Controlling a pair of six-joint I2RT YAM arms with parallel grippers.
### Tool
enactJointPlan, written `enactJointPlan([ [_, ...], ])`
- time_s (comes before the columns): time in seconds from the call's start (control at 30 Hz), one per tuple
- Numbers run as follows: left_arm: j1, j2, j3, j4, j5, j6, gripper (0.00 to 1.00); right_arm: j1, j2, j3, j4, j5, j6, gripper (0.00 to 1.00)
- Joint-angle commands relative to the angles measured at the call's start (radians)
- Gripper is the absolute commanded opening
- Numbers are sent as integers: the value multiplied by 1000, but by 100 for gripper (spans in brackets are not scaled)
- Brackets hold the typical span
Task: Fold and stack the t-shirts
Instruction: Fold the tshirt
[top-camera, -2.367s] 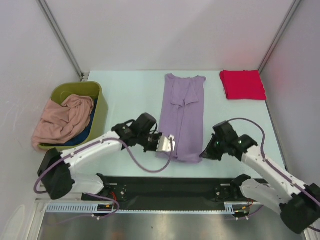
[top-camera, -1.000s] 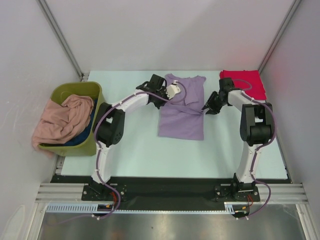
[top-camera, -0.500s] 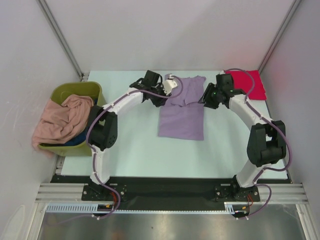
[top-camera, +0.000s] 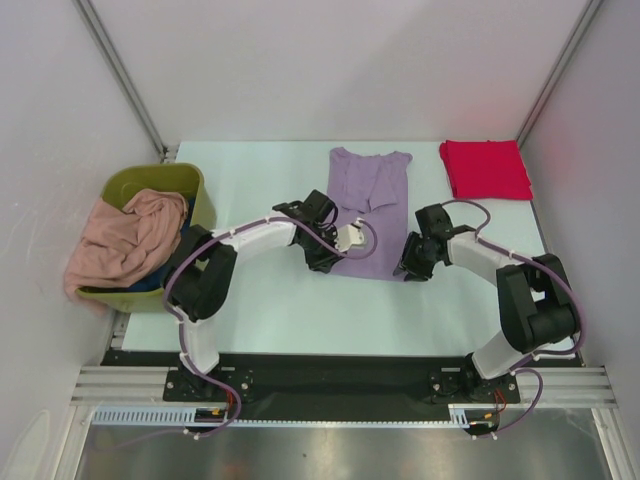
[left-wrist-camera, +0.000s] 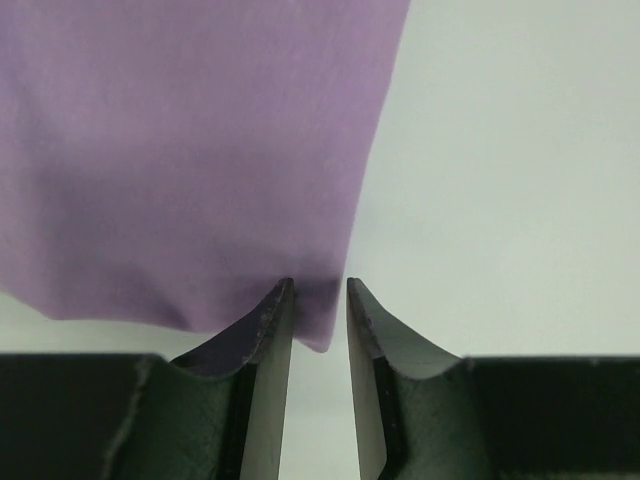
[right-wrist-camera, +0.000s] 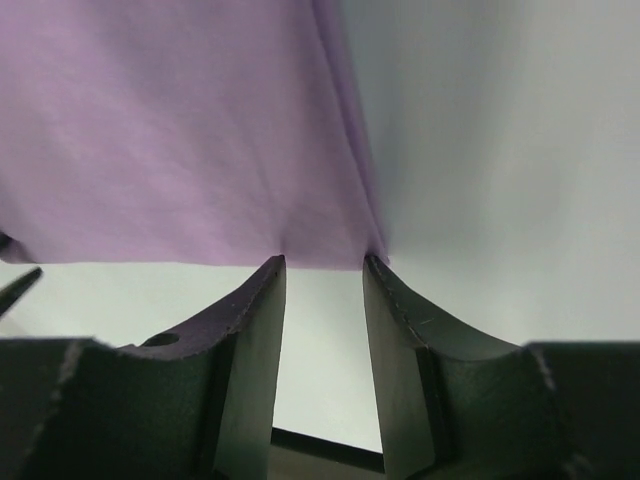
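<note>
A lavender-purple t-shirt (top-camera: 375, 225) lies folded and flat on the pale table (top-camera: 260, 190), its collar at the far end. At the shirt's near left corner, my left gripper (top-camera: 332, 258) (left-wrist-camera: 318, 285) is open. The corner of the cloth (left-wrist-camera: 200, 150) lies loose between its fingertips (left-wrist-camera: 276, 300). My right gripper (top-camera: 405, 265) (right-wrist-camera: 324, 260) is open at the near right corner. The near hem of the shirt (right-wrist-camera: 180, 130) lies just past its fingertips (right-wrist-camera: 268, 275). A bright red t-shirt (top-camera: 486, 168) lies folded at the back right. A salmon-pink t-shirt (top-camera: 125, 240) spills from the bin over a dark blue one (top-camera: 165, 272).
An olive-green plastic bin (top-camera: 195, 215) stands at the left edge of the table, close to the left arm's elbow. Pale walls and metal posts close in the back and sides. A black rail (top-camera: 330, 375) runs along the near edge.
The shirt's near part has been folded up towards the collar, so the shirt lies shorter. Both grippers then drew back from the far end to the new near edge. The left gripper opened.
</note>
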Motion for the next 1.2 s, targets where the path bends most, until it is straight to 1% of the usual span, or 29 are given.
enactJointPlan([
  [0.0, 18, 8, -35, 55, -24, 46, 33, -13, -9, -42, 91, -10, 28, 42],
  [0.1, 17, 5, -56, 85, -56, 50, 33, -27, -1, -57, 82, -3, 29, 41],
  [0.17, 15, -3, -55, 53, -53, 64, 34, -30, -18, -60, 65, 17, 26, 41],
  [0.23, 6, -47, -84, 46, -56, 116, 36, -34, -48, -69, 45, 27, 16, 42],
  [0.3, -15, -92, -133, 58, -97, 161, 40, -39, -70, -76, 28, 25, 13, 45],
  [0.33, -23, -130, -148, 65, -110, 208, 41, -37, -79, -77, 28, 28, 13, 46],
  [0.37, -35, -152, -183, 90, -124, 230, 46, -34, -93, -77, 27, 30, 16, 52],
  [0.4, -40, -167, -199, 107, -135, 245, 48, -33, -95, -79, 33, 31, 19, 54],
  [0.47, -43, -186, -217, 151, -154, 267, 51, -30, -85, -79, 44, 27, 26, 56],
  [0.6, -60, -143, -185, 158, -193, 267, 51, -31, -24, -74, 71, 22, 32, 56],
  [0.73, -71, -106, -193, 168, -199, 267, 51, -30, 2, -77, 85, 16, 42, 53],
  [0.8, -75, -86, -204, 177, -207, 265, 49, -30, 14, -91, 111, -2, 49, 47],
  [0.83, -75, -81, -208, 182, -208, 262, 47, -28, 20, -97, 119, -7, 51, 40],
  [0.87, -77, -77, -211, 191, -211, 260, 36, -31, 27, -100, 125, -12, 52, 24],
  [0.9, -77, -72, -210, 193, -210, 256, 27, -34, 33, -100, 128, -22, 55, 17],
  [0.93, -77, -74, -201, 185, -210, 238, 7, -34, 36, -103, 128, -29, 57, 3],
  [0.97, -77, -75, -193, 175, -190, 228, 0, -34, 31, -106, 127, -30, 60, 0],
  [1.07, -74, -117, -184, 122, -141, 196, 0, -27, -27, -125, 85, -27, 65, 0],
  [1.17, -74, -184, -222, 113, -98, 167, 0, -13, -119, -151, 32, -22, 65, 0],
])
